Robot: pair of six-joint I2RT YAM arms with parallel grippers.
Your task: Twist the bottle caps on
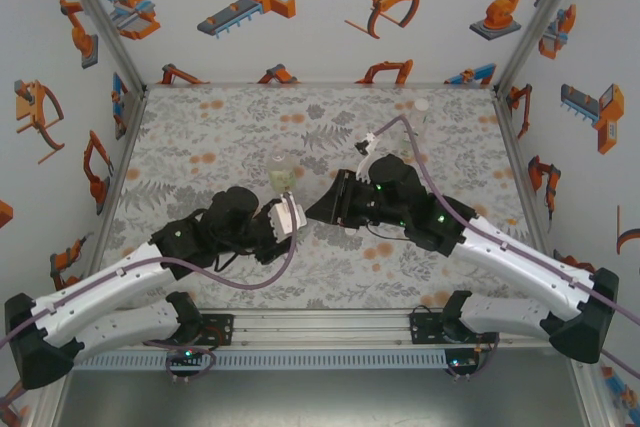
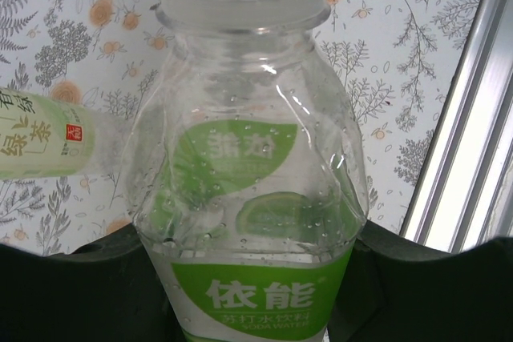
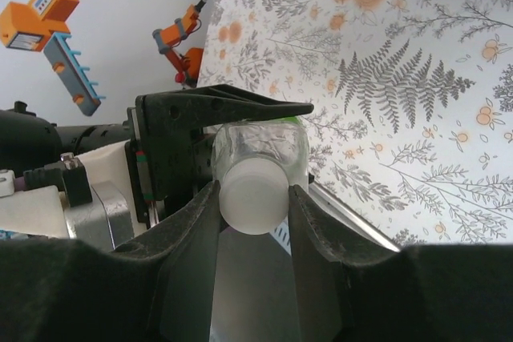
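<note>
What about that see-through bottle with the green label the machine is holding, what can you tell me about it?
The bottle is thin, clear, colourless plastic, dented at the shoulder, with droplets clinging inside and no liquid that I can see. A green and white label with Chinese characters wraps its lower body. The left gripper clamps it on both sides at the label. On its neck sits a white cap, pinched by the right gripper.

Overhead overview, wrist close-ups sharing bottle (image 2: 256,158)
</note>
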